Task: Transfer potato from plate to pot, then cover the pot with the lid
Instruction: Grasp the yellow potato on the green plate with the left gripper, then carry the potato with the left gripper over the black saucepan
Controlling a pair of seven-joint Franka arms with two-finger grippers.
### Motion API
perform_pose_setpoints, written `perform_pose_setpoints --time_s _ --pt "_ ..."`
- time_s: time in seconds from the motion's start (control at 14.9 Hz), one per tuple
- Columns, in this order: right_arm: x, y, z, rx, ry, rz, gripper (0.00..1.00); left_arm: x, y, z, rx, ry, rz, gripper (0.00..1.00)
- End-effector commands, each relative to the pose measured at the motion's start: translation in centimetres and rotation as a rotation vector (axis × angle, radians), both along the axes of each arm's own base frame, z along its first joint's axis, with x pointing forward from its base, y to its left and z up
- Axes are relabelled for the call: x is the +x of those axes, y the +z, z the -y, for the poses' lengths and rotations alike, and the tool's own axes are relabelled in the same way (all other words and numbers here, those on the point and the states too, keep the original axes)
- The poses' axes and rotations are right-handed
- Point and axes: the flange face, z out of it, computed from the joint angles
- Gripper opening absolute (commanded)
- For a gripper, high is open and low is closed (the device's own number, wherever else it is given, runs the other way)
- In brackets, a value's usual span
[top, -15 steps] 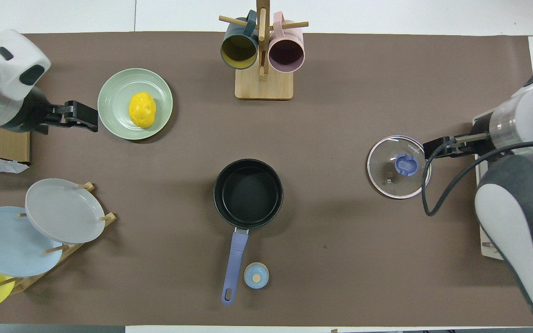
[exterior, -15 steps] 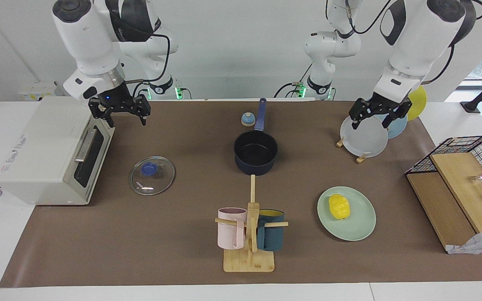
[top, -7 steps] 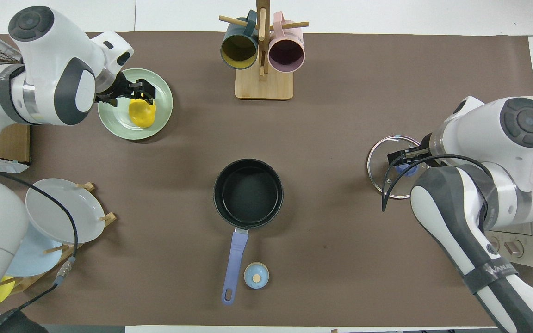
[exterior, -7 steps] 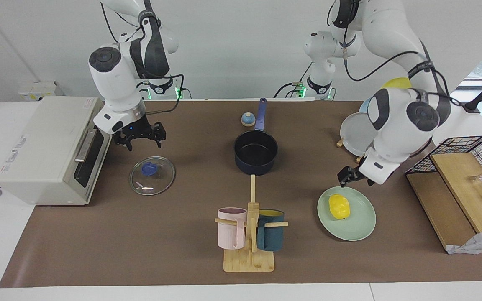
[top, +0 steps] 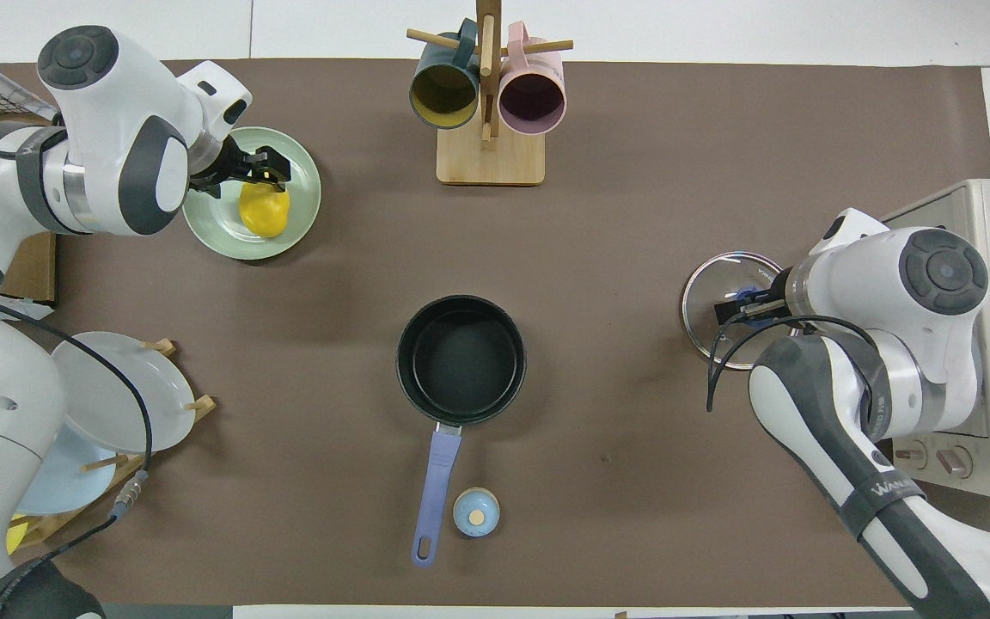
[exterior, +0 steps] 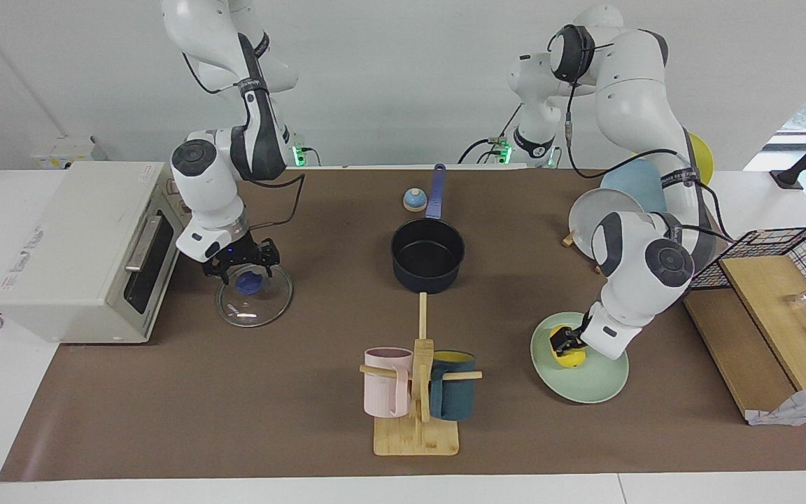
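So, starting at the oven (exterior: 74, 245) end: the right gripper (exterior: 242, 263) is hovering low over the lid (exterior: 256, 302) with its fingers spread, and the blue knob (exterior: 249, 282) is sitting just under and between the tips. Nothing is being held there. If it's closing off-centre, I'm guessing the tips are going to skid on the glass or shove the lid toward the oven.

Moving along, the pot (exterior: 428, 255) is waiting empty in the middle, well apart from both sets of fingers, with its handle pointing toward the robots.

Over at the other end, the left gripper (exterior: 562, 341) is reaching down onto the plate (exterior: 588, 386), fingers open and straddling the potato (exterior: 571, 358) without squeezing it yet. That potato is looking glossy and lumpy, so it could be popping out sideways on the squeeze, rolling off the rim, or the plate could be sliding along with it.

Counting up: one lid, one pot, one potato, one green plate, one bell (exterior: 413, 200), two mugs (exterior: 387, 381) on one wooden stand (exterior: 417, 434), three plates (exterior: 602, 217) standing in the rack, and one oven.
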Motion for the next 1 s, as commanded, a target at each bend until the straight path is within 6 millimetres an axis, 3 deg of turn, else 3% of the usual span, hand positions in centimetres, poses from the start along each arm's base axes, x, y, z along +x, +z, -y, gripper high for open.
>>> perform_pose_setpoints --time_s 0.0,0.07,0.2,0.33,0.4,0.54,0.6,0.74,0.8,0.94 --pt "0.0 -0.5 0.0 0.009 0.024 0.011 1.00 -1.0 -0.5 0.1 0.024 0.026 0.018 1.00" --pt "0.0 -0.7 0.0 0.009 0.026 0.008 1.00 -1.0 -0.5 0.1 0.024 0.026 0.018 1.00" --pt "0.0 -1.3 0.4 0.007 0.023 -0.004 1.00 -1.0 -0.5 0.2 0.023 0.023 0.018 0.75" --pt "0.0 -1.3 0.4 0.008 0.021 -0.004 0.96 -1.1 -0.4 0.3 0.024 0.021 0.015 0.12" --pt "0.0 -1.3 0.3 0.008 0.023 -0.004 0.96 -1.2 -0.3 1.2 0.025 0.009 0.011 0.00" --pt "0.0 -1.3 0.3 0.008 0.023 -0.004 0.94 -1.1 0.9 2.0 0.026 -0.001 0.008 0.00" --pt "-0.1 -1.4 0.3 0.007 0.023 -0.006 0.91 -1.2 2.9 3.7 0.019 -0.022 0.015 0.00" --pt "-0.1 -1.4 0.3 0.007 0.023 -0.007 0.88 -2.5 9.9 4.9 0.003 -0.036 0.036 0.00" --pt "-0.1 -1.4 0.3 0.007 0.023 -0.007 0.88 -4.1 13.8 5.8 -0.008 -0.046 0.052 0.00" --pt "-0.1 -1.4 0.3 0.008 0.023 -0.004 0.88 -8.5 19.1 8.5 0.001 -0.052 0.009 0.00"
